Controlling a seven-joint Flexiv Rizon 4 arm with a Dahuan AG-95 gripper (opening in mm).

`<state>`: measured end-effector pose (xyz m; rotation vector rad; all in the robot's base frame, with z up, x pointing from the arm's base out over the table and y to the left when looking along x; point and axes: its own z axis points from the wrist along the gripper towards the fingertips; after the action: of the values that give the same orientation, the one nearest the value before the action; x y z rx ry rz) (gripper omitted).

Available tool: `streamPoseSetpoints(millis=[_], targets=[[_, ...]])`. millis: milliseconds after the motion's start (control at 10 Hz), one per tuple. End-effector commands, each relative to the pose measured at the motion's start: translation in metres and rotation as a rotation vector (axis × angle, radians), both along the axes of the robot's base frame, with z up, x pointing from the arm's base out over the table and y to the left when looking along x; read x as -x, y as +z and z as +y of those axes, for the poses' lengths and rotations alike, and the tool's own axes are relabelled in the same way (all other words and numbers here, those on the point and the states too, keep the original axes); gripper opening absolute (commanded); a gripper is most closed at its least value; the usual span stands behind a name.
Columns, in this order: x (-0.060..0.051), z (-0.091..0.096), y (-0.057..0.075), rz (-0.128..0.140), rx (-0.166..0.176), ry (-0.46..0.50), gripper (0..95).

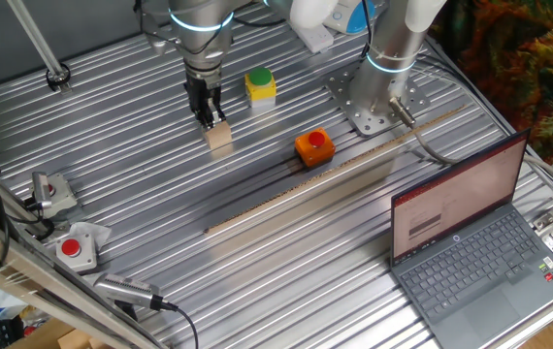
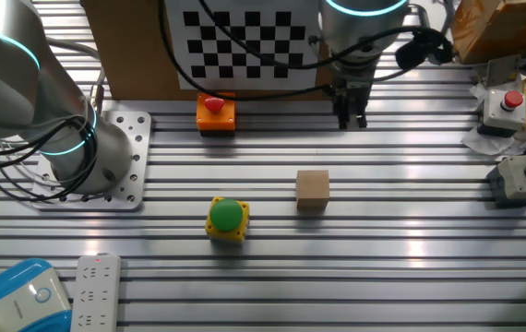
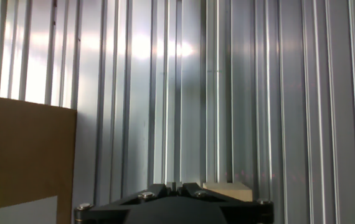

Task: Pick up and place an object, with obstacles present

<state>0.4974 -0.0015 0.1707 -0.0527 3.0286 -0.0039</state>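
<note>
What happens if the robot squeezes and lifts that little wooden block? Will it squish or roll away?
Probably neither. The wooden block looks solid with flat sides, so it should stay stiff and give the gripper a steady hold. It sits flat on the ridged table, so it likely slides rather than rolls. It's small, so probably light.

Tabletop (image 1: 257,291): ribbed metal slats running lengthwise. Resting on it: a small pale wooden block (image 1: 219,138); a yellow box with a green button (image 1: 261,86); an orange box with a red button (image 1: 313,146); a cardboard panel with a checkerboard on it, standing just beside the orange box; an open laptop (image 1: 475,242) near one corner; two grey button boxes (image 1: 75,246) near the opposite edge, possibly wired; the arm's bolted base plate (image 1: 364,102); and a white power strip (image 2: 95,293) at one edge.
</note>
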Motion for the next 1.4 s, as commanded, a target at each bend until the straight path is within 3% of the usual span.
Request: streamPoseSetpoints(millis=[100,600,1400], targets=[[-0.001,-0.001,0.0,0.002,-0.004,0.0,0.0],[0.012,-0.014,-0.001,0.002,-0.02,0.0,0.0],[0.028,-0.031,-0.02,0.008,-0.027,-0.008,0.0]])
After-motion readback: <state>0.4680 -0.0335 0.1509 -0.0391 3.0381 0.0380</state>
